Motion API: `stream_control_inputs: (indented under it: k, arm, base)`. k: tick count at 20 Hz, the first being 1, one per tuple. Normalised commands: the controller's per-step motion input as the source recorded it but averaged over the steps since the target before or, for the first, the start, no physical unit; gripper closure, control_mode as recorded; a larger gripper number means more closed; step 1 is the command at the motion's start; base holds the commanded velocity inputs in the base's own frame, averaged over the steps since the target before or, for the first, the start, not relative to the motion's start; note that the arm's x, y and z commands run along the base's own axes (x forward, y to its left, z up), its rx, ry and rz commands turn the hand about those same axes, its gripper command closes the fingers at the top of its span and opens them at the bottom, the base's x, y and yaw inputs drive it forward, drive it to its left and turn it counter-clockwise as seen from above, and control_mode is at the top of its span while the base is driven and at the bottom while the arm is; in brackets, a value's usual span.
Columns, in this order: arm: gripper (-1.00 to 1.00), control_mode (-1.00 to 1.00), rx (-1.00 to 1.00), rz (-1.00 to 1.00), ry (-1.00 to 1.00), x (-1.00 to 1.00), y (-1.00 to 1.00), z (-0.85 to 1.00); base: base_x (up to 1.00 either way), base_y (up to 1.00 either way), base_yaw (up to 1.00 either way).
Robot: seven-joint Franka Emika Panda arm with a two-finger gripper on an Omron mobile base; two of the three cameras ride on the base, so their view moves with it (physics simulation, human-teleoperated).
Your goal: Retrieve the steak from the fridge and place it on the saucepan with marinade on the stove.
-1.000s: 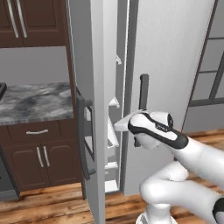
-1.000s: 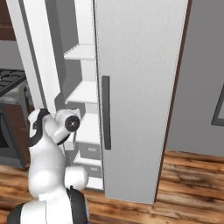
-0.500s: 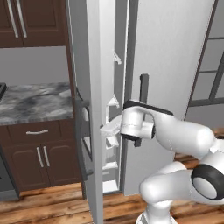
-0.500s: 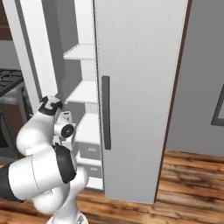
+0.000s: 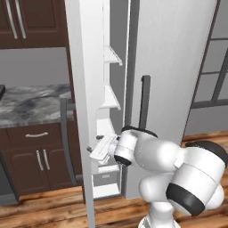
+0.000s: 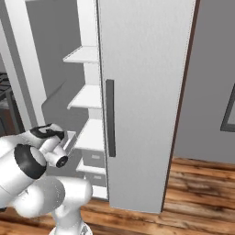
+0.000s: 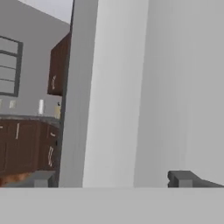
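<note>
My gripper [image 5: 94,150] is wide and empty, in the gap of the fridge [image 6: 142,92]. I can't see the steak; reaching in blind, I could clip the door [image 5: 82,111].

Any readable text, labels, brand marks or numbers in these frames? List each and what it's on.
None. The fridge doors are plain silver-grey, with no brand badge or sticker.
The white shelves inside carry no print.
The dark cabinets and marbled counter bear no markings.
The arm and its open pincer show no logo or number.
In the hand view, small pale patches on the far wall are too blurred to tell if they hold any text.
</note>
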Motion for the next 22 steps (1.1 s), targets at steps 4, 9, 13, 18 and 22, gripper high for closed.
stream_control_inputs:
  k: [4, 9, 13, 18, 22]
  arm:
    - [-1.0, -1.0, 0.0, 0.04, -0.04, -0.44, -0.04, 0.15]
    - [-1.0, -1.0, 0.04, 0.0, 0.0, -0.54, -0.66, 0.8]
    - [-1.0, -1.0, 0.02, 0.0, 0.0, -0.29, -0.27, 1.0]
    - [-1.0, -1.0, -0.01, 0.0, 0.1, -0.62, -0.27, 0.98]
    - [-1.0, -1.0, -0.03, -0.08, 0.23, -0.71, -0.71, 0.76]
  base:
    - [0.0, 0.0, 0.0]
    - [0.0, 0.0, 0.0]
    - [0.0, 0.0, 0.0]
    - [0.0, 0.0, 0.0]
    - [0.0, 0.0, 0.0]
